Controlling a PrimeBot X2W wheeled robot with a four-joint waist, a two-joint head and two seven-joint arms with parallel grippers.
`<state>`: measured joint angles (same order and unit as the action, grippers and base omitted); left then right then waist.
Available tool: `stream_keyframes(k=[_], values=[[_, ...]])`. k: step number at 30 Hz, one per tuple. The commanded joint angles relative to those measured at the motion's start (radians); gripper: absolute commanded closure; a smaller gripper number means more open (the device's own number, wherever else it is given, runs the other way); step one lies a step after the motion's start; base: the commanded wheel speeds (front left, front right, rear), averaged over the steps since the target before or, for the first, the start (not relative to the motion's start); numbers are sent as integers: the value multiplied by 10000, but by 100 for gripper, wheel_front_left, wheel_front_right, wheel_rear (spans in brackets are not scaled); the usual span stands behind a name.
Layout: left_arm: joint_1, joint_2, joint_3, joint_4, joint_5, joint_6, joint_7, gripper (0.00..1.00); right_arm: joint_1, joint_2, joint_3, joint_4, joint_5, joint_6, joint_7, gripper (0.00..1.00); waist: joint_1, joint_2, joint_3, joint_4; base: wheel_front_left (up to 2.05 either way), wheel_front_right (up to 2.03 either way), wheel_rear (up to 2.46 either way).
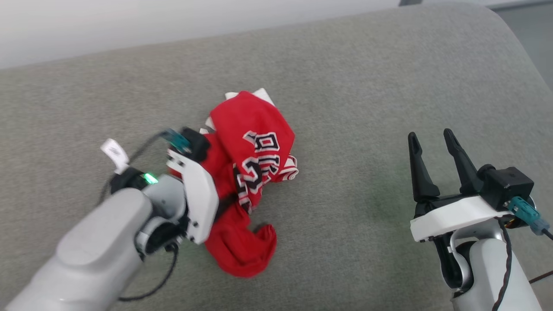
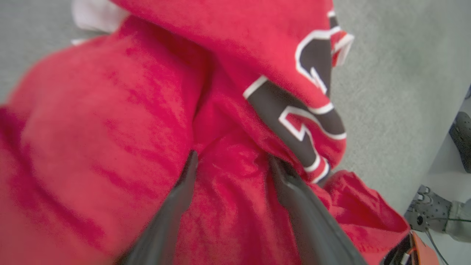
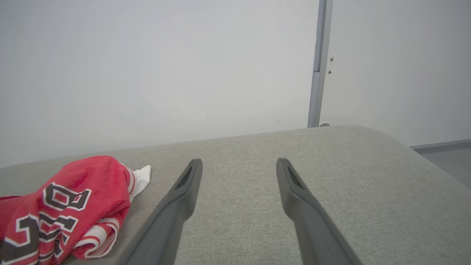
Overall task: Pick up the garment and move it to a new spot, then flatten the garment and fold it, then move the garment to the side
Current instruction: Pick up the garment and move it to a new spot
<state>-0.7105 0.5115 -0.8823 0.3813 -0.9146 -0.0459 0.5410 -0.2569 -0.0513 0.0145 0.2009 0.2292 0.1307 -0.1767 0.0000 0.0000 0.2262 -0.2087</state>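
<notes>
The garment (image 1: pixel 252 142) is a red jersey with black, white-outlined numerals, lying crumpled in a heap on the grey cushion (image 1: pixel 367 86). A white sleeve peeks out at its far side. My left gripper (image 2: pixel 232 158) is pushed into the heap from the left. Its two dark fingers stand wide apart, so it is open, with red cloth bunched between and around them. In the head view its white wrist (image 1: pixel 196 194) covers part of the jersey. My right gripper (image 1: pixel 430 134) hovers open and empty over bare cushion, well to the right of the garment (image 3: pixel 66 206).
The grey cushion curves down at its right end (image 1: pixel 518 52), and a pale wall (image 3: pixel 184 73) stands behind it. Beyond the cushion's edge, a grey perforated shoe (image 2: pixel 428 215) rests on the light floor. Bare fabric stretches between the jersey and the right gripper.
</notes>
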Motion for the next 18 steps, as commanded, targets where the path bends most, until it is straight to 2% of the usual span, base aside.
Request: stream_keyframes(k=[1,10,16,18], values=[[-79,146,121,-4,73,-59,-169,0,-35,2,-23,11,-75,1,48,0,0,0,-165,189,0,0,0],[404,868,823,-1203,523,269,-2203,0,256,-81,-217,-35,-299,1,250,0,0,0,-803,968,0,0,0],[1332,1380,1470,-1895,719,782,-4038,0,453,-177,-295,-30,-279,1,330,0,0,0,-1174,1345,0,0,0],[1536,1440,1595,-2012,714,871,-4342,0,467,-200,-300,-15,-261,1,350,0,0,0,-1237,1394,0,0,0]])
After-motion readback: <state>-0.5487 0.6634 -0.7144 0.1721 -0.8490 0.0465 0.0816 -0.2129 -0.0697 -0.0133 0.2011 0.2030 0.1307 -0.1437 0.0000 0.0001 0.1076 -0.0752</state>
